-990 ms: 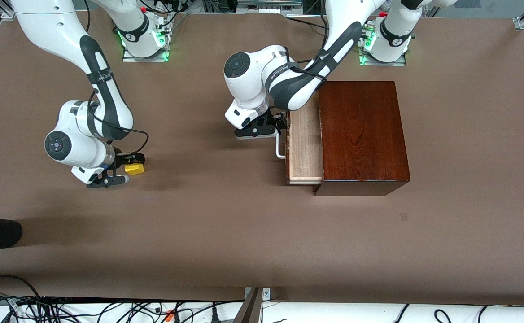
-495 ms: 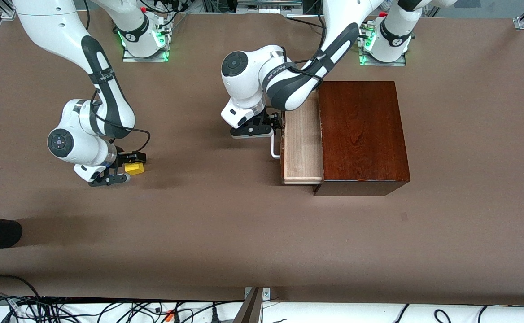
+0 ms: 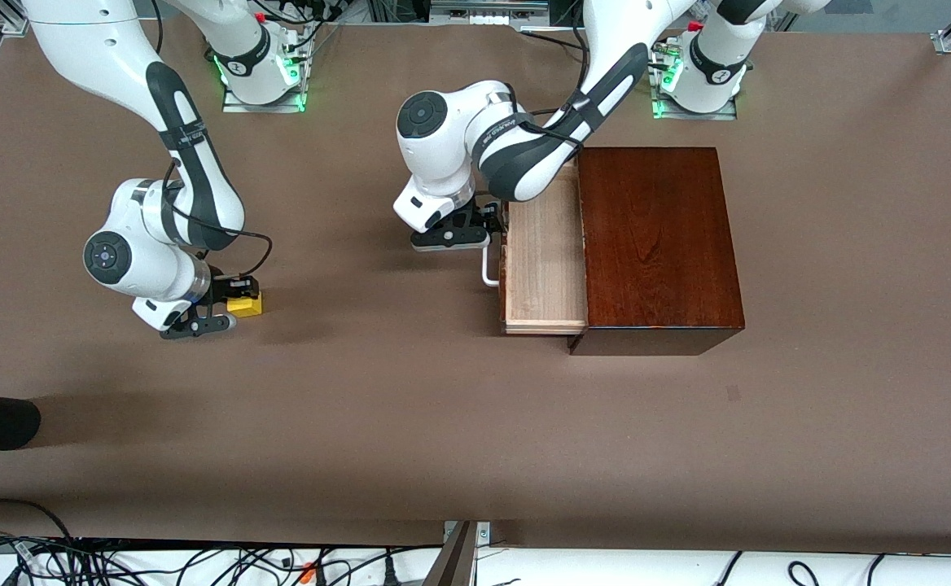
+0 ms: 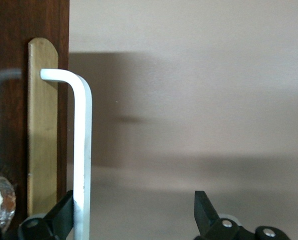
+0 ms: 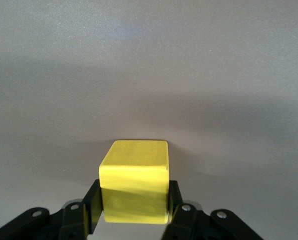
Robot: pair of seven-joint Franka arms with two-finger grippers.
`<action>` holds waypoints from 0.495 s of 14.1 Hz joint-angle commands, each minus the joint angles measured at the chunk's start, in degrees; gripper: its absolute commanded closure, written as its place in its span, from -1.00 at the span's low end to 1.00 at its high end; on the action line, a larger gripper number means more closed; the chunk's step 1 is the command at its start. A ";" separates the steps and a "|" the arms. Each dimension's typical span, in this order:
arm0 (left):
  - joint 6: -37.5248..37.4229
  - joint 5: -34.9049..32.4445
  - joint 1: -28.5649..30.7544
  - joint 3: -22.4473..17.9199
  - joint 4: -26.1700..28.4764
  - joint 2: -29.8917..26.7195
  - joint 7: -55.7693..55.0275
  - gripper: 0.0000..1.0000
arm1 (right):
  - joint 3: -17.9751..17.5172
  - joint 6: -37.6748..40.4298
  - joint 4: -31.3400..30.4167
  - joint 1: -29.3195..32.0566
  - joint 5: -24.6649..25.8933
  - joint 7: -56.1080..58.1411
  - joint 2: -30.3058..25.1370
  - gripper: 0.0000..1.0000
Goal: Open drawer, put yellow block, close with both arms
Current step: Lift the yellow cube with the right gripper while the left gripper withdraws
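Toward the right arm's end of the surface (image 3: 410, 407), the right tool (image 3: 227, 307) sits low with its fingers (image 5: 93, 206) closed against two faces of the yellow block (image 3: 245, 305), which appears to rest on the surface or just above it. Nearer the middle, the left tool (image 3: 488, 230) is at the white handle (image 3: 488, 268) of the drawer (image 3: 545, 268); its fingers (image 4: 64, 215) stand wide apart, one hooked against the bar, so it holds nothing in a pinch. The drawer is drawn well out of the dark box (image 3: 659, 244), its pale tray bare.

Judged risks: hooked by one finger only, the handle could slip free if the pull angles off the drawer's line. The block, gripped low on its sides, might tip or drop if lifted fast. The left arm lies over the tray's end toward the bases, so a careless delivery could bring the arms into contact.
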State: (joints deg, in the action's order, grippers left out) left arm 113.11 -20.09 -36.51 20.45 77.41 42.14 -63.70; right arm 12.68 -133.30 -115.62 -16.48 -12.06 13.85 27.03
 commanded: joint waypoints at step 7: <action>-12.02 5.21 2.57 1.61 -2.97 -7.92 2.43 -1.00 | 0.06 10.23 9.77 0.22 -1.12 1.44 -3.65 0.73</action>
State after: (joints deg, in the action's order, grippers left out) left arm 104.37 -18.38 -36.27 21.93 73.86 37.99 -63.83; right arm 12.69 -128.46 -110.44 -16.51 -12.07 13.95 24.39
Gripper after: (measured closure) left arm 0.000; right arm 0.449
